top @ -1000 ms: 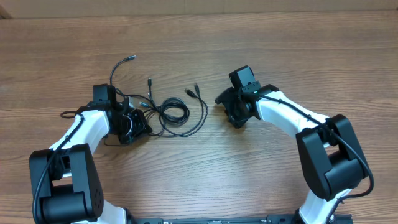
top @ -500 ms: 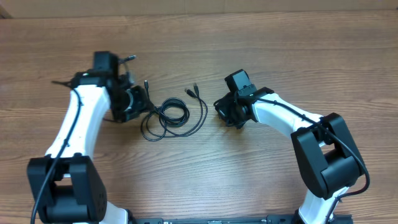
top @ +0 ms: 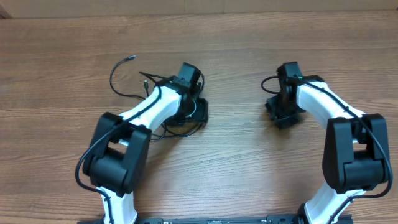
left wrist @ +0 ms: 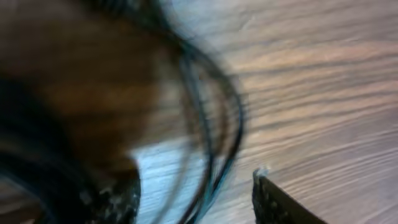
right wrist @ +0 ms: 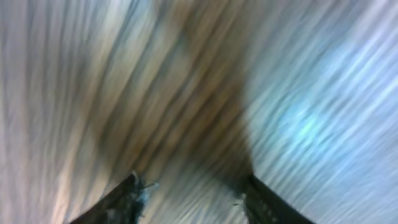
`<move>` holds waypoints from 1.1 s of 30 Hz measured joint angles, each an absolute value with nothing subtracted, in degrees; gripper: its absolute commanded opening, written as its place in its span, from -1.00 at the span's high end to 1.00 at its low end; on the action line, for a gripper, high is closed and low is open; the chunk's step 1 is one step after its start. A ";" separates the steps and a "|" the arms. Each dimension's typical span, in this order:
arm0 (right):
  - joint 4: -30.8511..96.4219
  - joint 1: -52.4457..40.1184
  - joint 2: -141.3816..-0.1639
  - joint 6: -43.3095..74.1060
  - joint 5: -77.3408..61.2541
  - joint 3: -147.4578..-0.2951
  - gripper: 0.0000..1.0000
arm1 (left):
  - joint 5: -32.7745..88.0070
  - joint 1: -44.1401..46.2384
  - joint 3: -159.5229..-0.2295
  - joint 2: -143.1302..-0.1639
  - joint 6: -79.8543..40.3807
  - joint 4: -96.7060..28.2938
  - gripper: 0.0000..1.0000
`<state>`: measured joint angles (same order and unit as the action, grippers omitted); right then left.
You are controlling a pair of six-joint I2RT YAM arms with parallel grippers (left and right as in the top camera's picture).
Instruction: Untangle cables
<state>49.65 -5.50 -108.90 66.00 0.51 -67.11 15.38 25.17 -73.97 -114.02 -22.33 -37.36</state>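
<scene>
Movement since earlier frames: we see the left arm (top: pixel 146 109) swung rightward across the cable pile, and the right arm (top: pixel 323 106) drawn off to the right, well apart from the pile.
Table (top: pixel 249 174): bare wood grain.
Left gripper (left wrist: pixel 196 199): released. Its wrist view shows the two fingertips apart, with blurred cable strands running between them, none pinched. From overhead it sits directly over the coil.
Right gripper (right wrist: pixel 196 196): released and empty. Only streaked wood shows between its fingertips.
Cables (top: pixel 157 132): the main coil lies left of centre, mostly under the left gripper. One strand (top: pixel 112 78) arcs away to the far left and ends in a plug (top: pixel 129 58). A second plug end (top: pixel 143 76) lies just far of the left arm.
Step in hand: we judge this a regrasp between pulls. One strand is partly drawn out and the coil is not yet separated.
Next move: we would close on a single strand at the coil's edge, then draw it sideways and clear.
Hidden or unclear: both wrist views are motion-blurred. We cannot tell how the strands cross under the left gripper. We cannot tell whether the thin loop beside the right wrist is arm wiring.
</scene>
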 measured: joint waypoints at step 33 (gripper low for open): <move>51.59 5.93 -108.62 65.89 4.27 -66.63 -0.99 | -6.39 26.83 -79.18 -100.20 -21.30 -66.46 0.08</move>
<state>51.59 5.93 -108.62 65.89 4.27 -66.63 -6.39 26.83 -79.18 -100.20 -21.30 -66.46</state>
